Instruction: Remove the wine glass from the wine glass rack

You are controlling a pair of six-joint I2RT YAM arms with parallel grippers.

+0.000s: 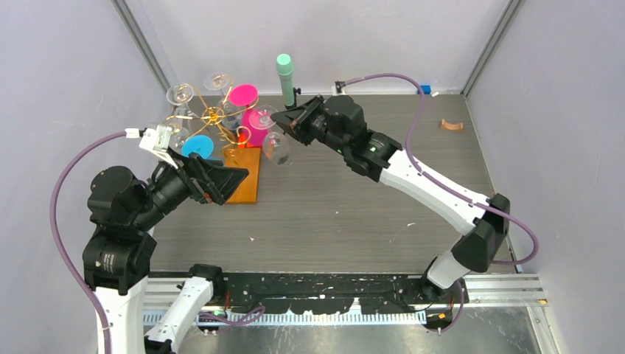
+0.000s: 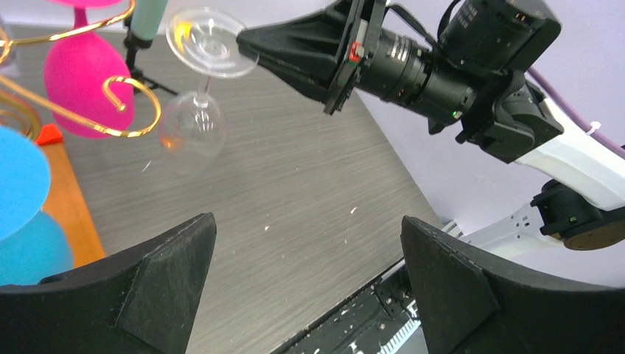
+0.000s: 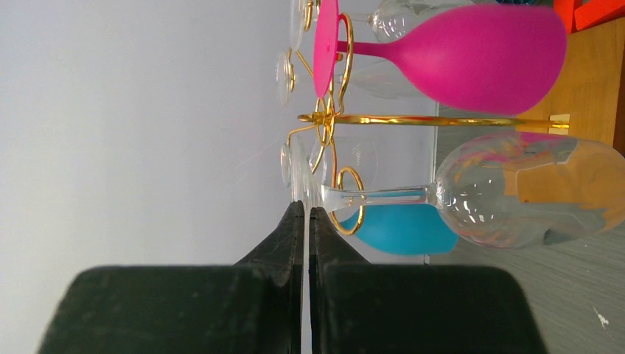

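Observation:
The gold wire rack point(image 1: 214, 114) stands on its orange wooden base point(image 1: 247, 177) at the back left. My right gripper point(image 1: 284, 118) is shut on the rim of the foot of a clear wine glass point(image 1: 276, 146), which hangs bowl down at the rack's right side. The right wrist view shows the jaws point(image 3: 306, 210) pinching the foot, and a gold loop overlaps the stem point(image 3: 383, 195). In the left wrist view the glass point(image 2: 193, 125) hangs just right of a scroll arm's curled end point(image 2: 136, 107). My left gripper point(image 2: 309, 273) is open and empty beside the base.
A pink glass, a blue glass point(image 1: 197, 146) and other clear glasses point(image 1: 180, 94) hang on the rack. A black tripod with a mint-green cylinder point(image 1: 285, 74) stands just behind my right gripper. A small brown piece point(image 1: 451, 125) lies at the back right.

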